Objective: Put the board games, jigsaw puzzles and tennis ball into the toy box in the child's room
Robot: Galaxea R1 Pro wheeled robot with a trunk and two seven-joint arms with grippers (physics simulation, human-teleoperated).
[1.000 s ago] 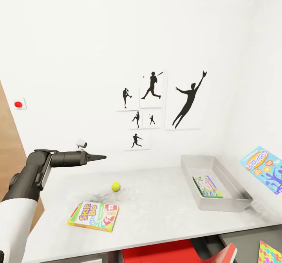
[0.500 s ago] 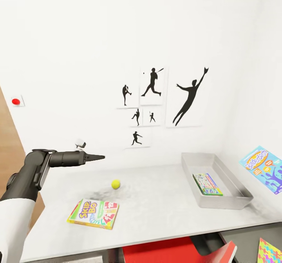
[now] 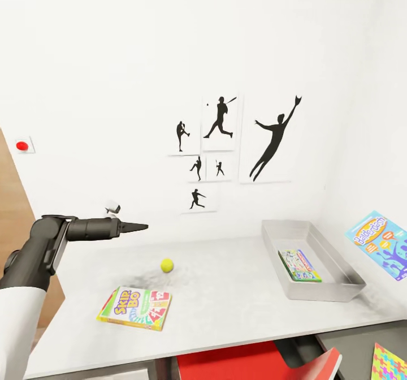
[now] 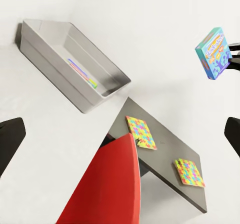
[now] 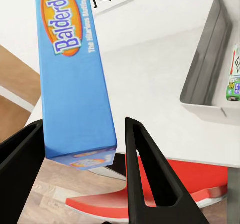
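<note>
The right gripper (image 5: pixel 80 149) is pinching the blue Balderdash board game (image 3: pixel 380 243) by its lower end, holding it in the air just past the right edge of the table (image 3: pixel 237 295) — beside the toy box (image 3: pixel 333 289), not yet over it. One green-edged board game (image 3: pixel 299 265) is already lying inside the toy box, toward its left wall. The left gripper (image 3: pixel 138 227) is hovering above the table's left part, empty; its fingers are spread wide at the sides of the left wrist view. The SKIP-BO board game (image 3: pixel 135 309) is lying near the front edge, the tennis ball (image 3: pixel 167 265) just behind it toward the middle. Two jigsaw puzzles (image 4: pixel 141 132) (image 4: pixel 189 172) are lying on the lower dark end section.

Step in hand, judged: delivering the blue game to the box. The next move is calling for carrying it left over the box opening, lowering it flat beside the game already in there, then releasing — an edge catching the rim could tip it out.
</note>
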